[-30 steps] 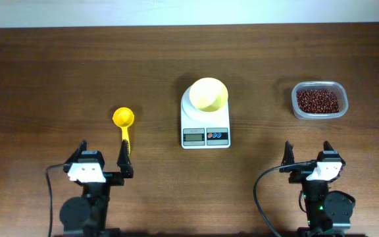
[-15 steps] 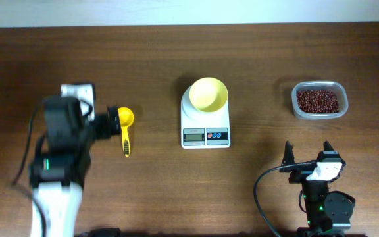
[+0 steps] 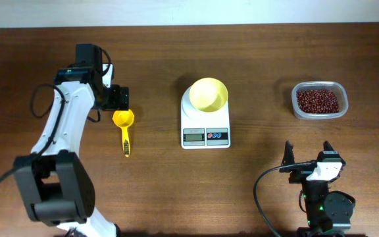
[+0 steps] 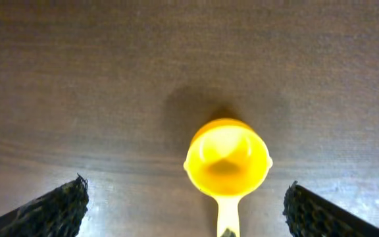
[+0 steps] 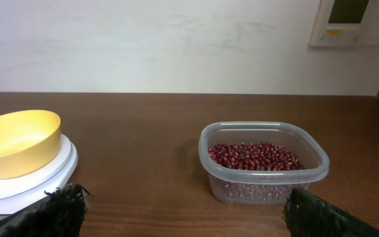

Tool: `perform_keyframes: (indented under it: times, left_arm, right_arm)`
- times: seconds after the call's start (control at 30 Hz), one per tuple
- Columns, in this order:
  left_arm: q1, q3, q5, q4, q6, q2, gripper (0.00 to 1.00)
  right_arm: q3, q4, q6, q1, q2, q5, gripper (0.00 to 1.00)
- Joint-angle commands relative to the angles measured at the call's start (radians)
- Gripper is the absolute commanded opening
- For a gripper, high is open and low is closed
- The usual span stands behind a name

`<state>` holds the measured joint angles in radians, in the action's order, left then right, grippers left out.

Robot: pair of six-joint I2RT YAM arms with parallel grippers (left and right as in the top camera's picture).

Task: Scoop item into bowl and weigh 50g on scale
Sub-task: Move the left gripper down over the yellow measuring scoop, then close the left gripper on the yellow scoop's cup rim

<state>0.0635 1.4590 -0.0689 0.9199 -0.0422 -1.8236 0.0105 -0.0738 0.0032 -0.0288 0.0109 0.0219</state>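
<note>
The left gripper (image 3: 116, 99) hangs open over the scoop (image 3: 124, 125), toward the table (image 3: 176, 191)'s left edge; the right gripper (image 3: 307, 157) is open at the front edge; the bowl (image 3: 208, 93) sits on the scale (image 3: 206, 136).

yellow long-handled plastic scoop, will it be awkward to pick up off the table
Probably stiff and light: the yellow long-handled plastic scoop looks like thin moulded plastic. It lies flat on the brown wooden table, so its slim handle may skid when pinched.

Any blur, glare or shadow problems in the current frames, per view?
Overhead: sharp, evenly lit, no glare on the scale. Left wrist: soft focus, the yellow scoop looks washed out, dark shadow beyond its cup. Right wrist: crisp on the beans and bowl.
</note>
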Motion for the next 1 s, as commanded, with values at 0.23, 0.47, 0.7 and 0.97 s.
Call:
perform_keyframes:
  times: [0.23, 0.47, 0.7, 0.97]
  left_arm:
    - [0.029, 0.019, -0.007, -0.045, -0.016, -0.192, 0.99]
    - [0.029, 0.015, -0.007, -0.048, -0.016, -0.249, 0.99]
    - [0.029, 0.013, -0.006, -0.014, -0.016, -0.253, 0.99]
    - [0.029, 0.013, -0.006, -0.015, -0.016, -0.252, 0.99]
  right_arm:
    - [-0.005, -0.006, 0.002, 0.009, -0.008, -0.011, 0.99]
    - [-0.005, -0.006, 0.002, 0.009, -0.008, -0.011, 0.99]
    - [-0.005, -0.006, 0.002, 0.009, -0.008, -0.011, 0.99]
    - [-0.005, -0.006, 0.002, 0.009, -0.008, -0.011, 0.99]
